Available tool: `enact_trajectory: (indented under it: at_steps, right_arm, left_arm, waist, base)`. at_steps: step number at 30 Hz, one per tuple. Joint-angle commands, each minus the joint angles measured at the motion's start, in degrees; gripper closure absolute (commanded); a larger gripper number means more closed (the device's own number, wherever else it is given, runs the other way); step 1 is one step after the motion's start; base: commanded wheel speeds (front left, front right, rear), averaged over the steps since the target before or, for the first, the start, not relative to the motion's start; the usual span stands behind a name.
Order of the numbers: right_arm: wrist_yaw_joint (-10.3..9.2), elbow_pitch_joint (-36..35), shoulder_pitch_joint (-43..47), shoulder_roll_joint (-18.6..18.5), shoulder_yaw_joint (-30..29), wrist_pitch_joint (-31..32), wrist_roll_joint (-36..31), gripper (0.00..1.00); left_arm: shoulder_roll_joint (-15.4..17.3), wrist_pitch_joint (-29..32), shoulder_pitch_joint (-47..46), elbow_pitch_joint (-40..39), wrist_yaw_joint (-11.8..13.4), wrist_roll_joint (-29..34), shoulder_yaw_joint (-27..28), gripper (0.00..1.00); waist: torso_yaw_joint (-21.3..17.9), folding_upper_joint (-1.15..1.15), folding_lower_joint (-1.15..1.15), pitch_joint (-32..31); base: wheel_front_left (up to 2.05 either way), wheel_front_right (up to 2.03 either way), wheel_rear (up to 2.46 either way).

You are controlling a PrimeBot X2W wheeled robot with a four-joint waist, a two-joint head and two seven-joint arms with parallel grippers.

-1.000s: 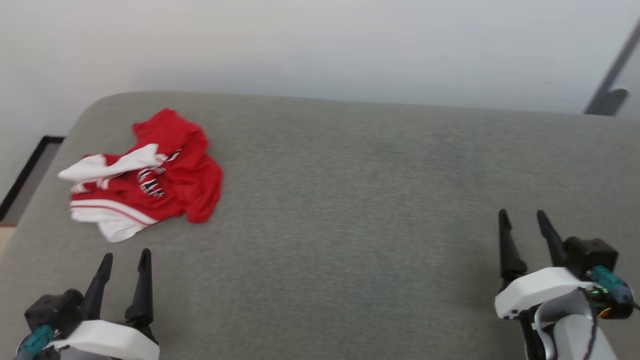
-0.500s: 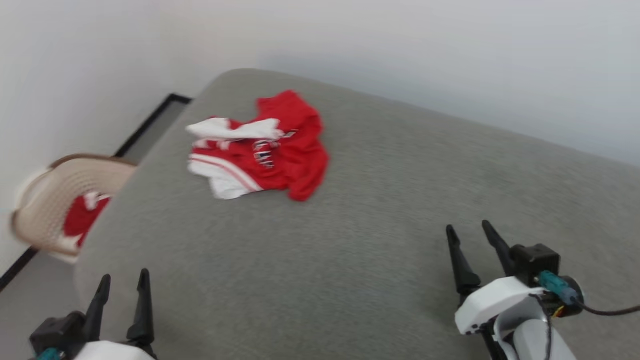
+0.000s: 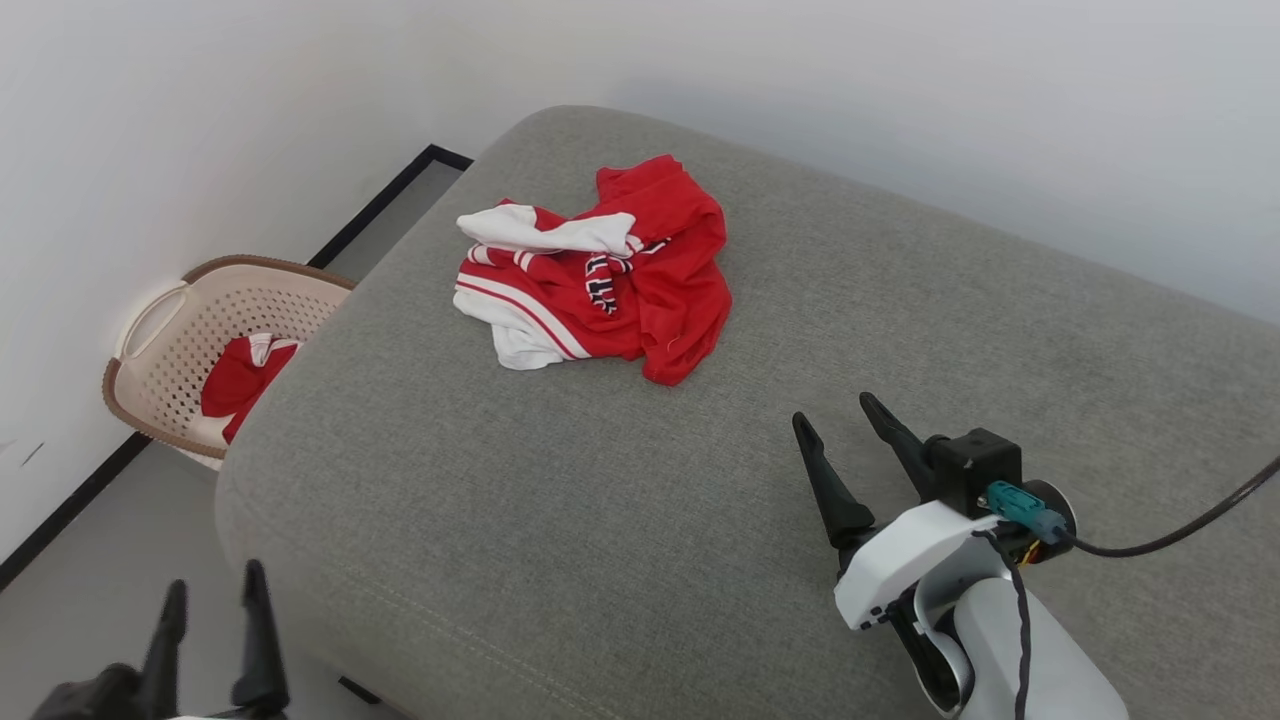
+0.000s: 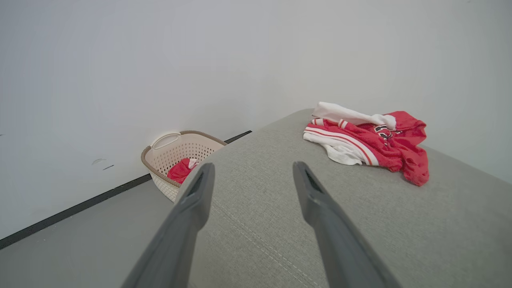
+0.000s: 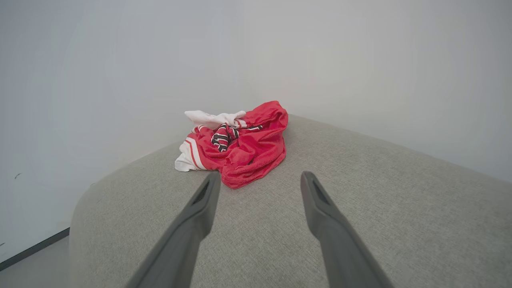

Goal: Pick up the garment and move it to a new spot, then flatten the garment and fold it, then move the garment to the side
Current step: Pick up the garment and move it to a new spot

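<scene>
The garment point(image 3: 610, 275), a red jersey with white sleeves and striped trim, lies crumpled near the far left corner of the grey cushioned surface point(image 3: 620, 500). In the wrist views the garment point(image 4: 368, 140) point(image 5: 240, 144) sits ahead of the fingers, apart from them. My right gripper point(image 3: 835, 415) hovers open over the surface, to the right of and nearer than the jersey, with nothing between its fingers. At the lower left my left gripper point(image 3: 215, 590) stands open beyond the surface's near left edge, over the floor.
A beige perforated basket point(image 3: 160, 340) stands on the floor left of the cushion by the white wall, holding a small red-and-white cloth bundle point(image 3: 240, 375). In the left wrist view the basket point(image 4: 168, 154) appears beyond the left finger. A black cable point(image 3: 1180, 525) trails from the right wrist.
The head camera has swung left, bringing the basket and floor into view. Both grippers stay open; the jersey lies as before.
</scene>
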Motion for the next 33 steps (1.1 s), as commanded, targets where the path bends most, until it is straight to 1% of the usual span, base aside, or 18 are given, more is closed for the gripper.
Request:
enact_trajectory:
  at_steps: [1, 3, 6, 10, 12, 13, 16, 18, 22, 26, 28, 30, 33]
  right_arm:
    - [0.00, 0.21, -0.20, -0.15, -0.24, -0.28, 0.37, 0.00]
    - [0.00, 0.06, 0.58, -0.16, -1.43, -0.28, 0.00, 0.00]
    - [0.00, -0.63, 2.33, -0.15, -4.60, -0.28, -1.44, 0.00]
    - [0.00, -2.01, 2.44, -0.10, -6.11, -0.28, -2.97, 0.00]
    - [0.00, -2.59, 1.86, -0.12, -6.23, -0.28, -3.76, 0.00]
    - [0.00, -2.59, 1.86, -0.12, -6.23, -0.28, -3.76, 0.00]
    - [0.00, -4.09, 0.21, -0.17, -5.69, -0.28, -4.48, 0.00]
    - [0.00, -5.19, -0.68, -0.14, -5.54, -0.28, -4.64, 0.00]
    - [0.00, -7.79, -2.28, -0.14, -6.16, -0.29, -4.54, 0.00]
    - [0.00, -11.06, -3.40, -0.09, -5.74, -0.29, -3.20, 0.00]
    - [0.00, -12.43, -3.61, -0.08, -5.27, -0.29, -2.61, 0.00]
    - [0.00, -13.78, -3.71, -0.09, -4.94, -0.29, -2.13, 0.00]
    - [0.00, -15.53, -3.68, -0.08, -4.50, -0.28, -1.98, 0.00]
  left_arm:
    - [0.39, -0.28, -0.14, 0.26, 0.12, -0.40, -1.23, 0.00]
    - [2.14, -0.28, -1.50, 0.97, 0.12, 0.09, -4.18, 0.00]
    - [5.96, -0.29, -5.55, 2.63, 0.12, -0.13, -10.56, 0.00]
    - [11.79, -0.28, -12.82, 4.33, 0.12, -3.60, -16.03, 0.00]
    - [14.90, -0.22, -16.72, 5.61, 0.12, -7.05, -18.87, 0.00]
    - [14.90, -0.22, -16.72, 5.61, 0.12, -7.05, -18.87, 0.00]
    - [20.95, -0.22, -22.84, 7.95, 0.13, -13.90, -22.07, 0.00]
    - [25.80, -0.21, -26.45, 9.55, 0.13, -18.12, -25.89, 0.00]
    - [34.92, 0.64, -33.12, 10.99, 0.12, -28.48, -35.92, 0.00]
    - [43.27, 5.01, -38.19, 11.17, 0.13, -40.41, -45.07, 0.00]
    - [46.45, 6.85, -39.98, 11.49, 0.13, -45.11, -48.60, 0.00]
    - [49.15, 8.43, -41.58, 11.91, 0.13, -48.37, -51.91, 0.00]
    - [52.21, 9.74, -43.86, 13.59, 0.13, -52.06, -55.33, 0.00]
  waist:
    - [-0.33, 0.00, 0.00, -0.10]
    - [-0.79, 0.00, 0.00, -0.06]
    - [-1.50, 0.00, 0.00, 0.53]
    - [-6.37, 0.00, 0.00, 4.13]
    - [-9.25, 0.00, 0.00, 6.59]
    - [-9.25, 0.00, 0.00, 6.59]
    - [-13.58, 0.00, 0.00, 11.15]
    - [-16.23, 0.00, 0.00, 14.21]
    - [-20.51, 0.00, 0.00, 18.81]
    - [-24.46, 0.00, 0.00, 21.69]
    - [-26.30, 0.00, 0.00, 22.30]
    - [-27.97, 0.00, 0.00, 22.70]
    - [-30.29, 0.00, 0.00, 23.33]
  base:
    - [0.00, 0.00, 0.00]
    - [0.00, 0.00, 0.00]
    - [0.00, 0.00, 0.00]
    - [0.00, 0.00, 0.00]
    - [0.00, 0.00, 0.00]
    - [0.00, 0.00, 0.00]
    - [0.00, 0.00, 0.00]
    - [0.00, 0.00, 0.00]
    - [0.00, 0.00, 0.00]
    - [0.00, 0.00, 0.00]
    - [0.00, 0.00, 0.00]
    - [0.00, 0.00, 0.00]
    - [0.00, 0.00, 0.00]
